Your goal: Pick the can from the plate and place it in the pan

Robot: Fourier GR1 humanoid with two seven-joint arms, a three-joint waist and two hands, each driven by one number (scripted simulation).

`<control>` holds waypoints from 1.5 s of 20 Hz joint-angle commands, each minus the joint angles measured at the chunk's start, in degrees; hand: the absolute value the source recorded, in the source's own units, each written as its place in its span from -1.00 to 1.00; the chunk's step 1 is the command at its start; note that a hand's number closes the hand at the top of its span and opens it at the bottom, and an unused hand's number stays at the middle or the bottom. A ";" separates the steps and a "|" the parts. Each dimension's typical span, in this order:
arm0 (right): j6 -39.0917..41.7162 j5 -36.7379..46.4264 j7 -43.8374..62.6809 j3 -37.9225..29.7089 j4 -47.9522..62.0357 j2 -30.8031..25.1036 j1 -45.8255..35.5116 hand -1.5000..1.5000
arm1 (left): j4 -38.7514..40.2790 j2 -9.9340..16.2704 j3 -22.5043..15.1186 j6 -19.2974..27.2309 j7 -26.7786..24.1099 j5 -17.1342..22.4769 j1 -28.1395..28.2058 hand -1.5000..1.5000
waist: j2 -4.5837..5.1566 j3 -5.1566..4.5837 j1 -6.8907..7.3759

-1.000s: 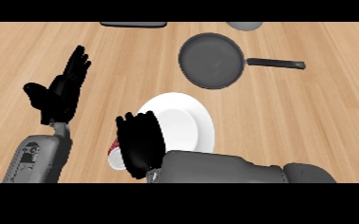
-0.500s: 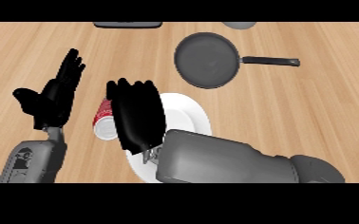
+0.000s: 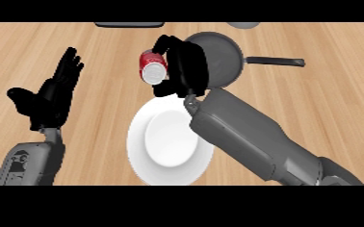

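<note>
My right hand (image 3: 186, 69) is curled round a red can (image 3: 152, 67) whose pale end faces me; the can is lifted off the counter, just left of the dark pan (image 3: 222, 59). The hand and forearm hide part of the pan's left side. The pan's black handle (image 3: 276, 61) points right. Below, the white plate (image 3: 167, 144) lies bare on the wooden counter, partly covered by my right forearm. My left hand (image 3: 51, 96) rests open at the left, fingers up.
A dark flat tray (image 3: 129, 24) lies at the counter's far edge, and a grey round object (image 3: 244, 24) shows at the top right. Bare wood stretches to the right of the pan and between the plate and my left hand.
My right hand has risen from the plate with the can and moved up and right, toward the pan. The plate now lies bare. The left hand stays put.
</note>
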 commanded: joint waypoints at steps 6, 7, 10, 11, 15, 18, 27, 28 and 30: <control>-2.63 -2.89 -22.92 -10.91 23.19 -7.27 -1.64 1.00 | 0.09 -1.86 -1.96 0.69 -0.53 -1.78 -0.68 0.00 | 0.86 0.01 1.56; -5.15 -0.17 -22.87 -9.74 25.99 -6.13 -1.34 1.00 | 1.43 0.17 0.94 -0.68 -0.15 0.36 -2.46 0.00 | 0.81 -0.02 1.44; -7.34 -2.25 -29.03 -14.04 34.54 -5.81 -2.71 1.00 | -1.03 -1.02 -1.29 -1.20 -0.25 -0.32 -0.29 0.00 | 0.89 0.03 2.14; -8.67 -2.05 -30.90 -14.36 36.66 -6.72 -2.27 1.00 | -3.37 -1.52 -2.01 -0.10 1.47 -0.87 -0.18 0.00 | 1.16 0.08 3.06; -8.48 -4.75 -35.92 -18.65 43.33 -5.59 -6.66 1.00 | 0.25 -1.92 -2.07 -0.10 -0.13 -1.61 -3.45 0.00 | 1.79 0.09 3.68; -8.85 -6.73 -42.85 -20.93 45.96 -6.96 -3.44 1.00 | -1.50 -2.68 -3.12 -0.76 0.64 -1.14 -1.38 0.00 | 1.79 0.15 4.07; 11.10 -18.96 -50.03 -31.08 48.57 -5.52 -2.76 -1.00 | -0.05 -3.20 -3.24 -0.68 -0.11 -1.41 -3.16 0.00 | 2.59 0.29 4.66; 10.94 -18.67 -51.01 -30.99 49.79 -4.76 -2.30 -1.00 | -0.41 -3.10 -3.63 -1.33 -1.09 -1.46 -1.69 0.00 | 2.56 0.25 5.27; 11.40 -18.07 -52.17 -31.14 51.47 -6.36 -4.21 -1.00 | 0.05 -2.42 -2.42 -0.52 1.23 -1.31 -5.06 0.00 | 2.77 0.26 5.41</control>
